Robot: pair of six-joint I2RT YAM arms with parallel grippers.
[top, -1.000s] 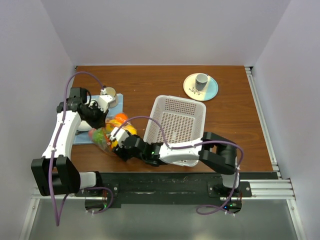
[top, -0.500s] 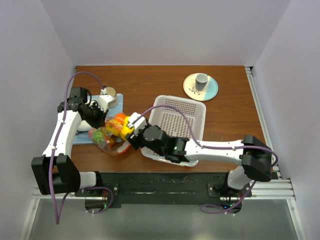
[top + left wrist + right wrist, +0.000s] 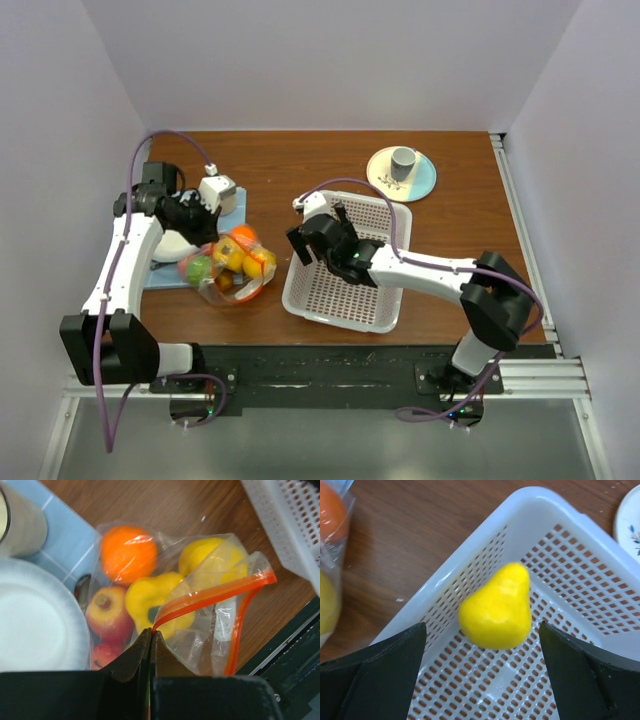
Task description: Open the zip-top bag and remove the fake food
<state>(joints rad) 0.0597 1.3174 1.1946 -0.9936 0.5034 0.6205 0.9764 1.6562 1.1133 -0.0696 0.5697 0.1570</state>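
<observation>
**A:** Left wrist view first: what is the left hand [image 3: 151, 635] doing?

**B:** Its fingers [image 3: 130, 665] are pinched together on the orange-red zip strip [image 3: 210, 591] of the zip-top bag [image 3: 220, 630]. The strip comes straight out from between the tips.

**A:** Is the bag's mouth parted?

**B:** Yes. The two halves of the strip stand apart, so the mouth gapes.

**A:** Where does the bag lie?

**B:** On the desk [image 3: 300, 165], left of the white basket [image 3: 345, 300]. Its edge meets a blue mat [image 3: 60, 545] that carries a white plate [image 3: 35, 625].

**A:** And the fake food [image 3: 235, 262]?

**B:** Most of it is inside the bag: an orange [image 3: 127, 552], a red-and-yellow apple [image 3: 107, 615], a yellow pepper [image 3: 150, 597] and another yellow piece [image 3: 205, 555]. One yellow pear [image 3: 497, 607] lies in the basket, near a corner.

**A:** The right hand [image 3: 482, 630]?

**B:** It hangs over the basket with its fingers [image 3: 375, 670] spread wide. The pear is below and between them, touching neither.

**A:** Anything else?

**B:** A grey cup [image 3: 403, 160] stands on a small plate [image 3: 420, 182] at the far side, well apart from the bag.
</observation>
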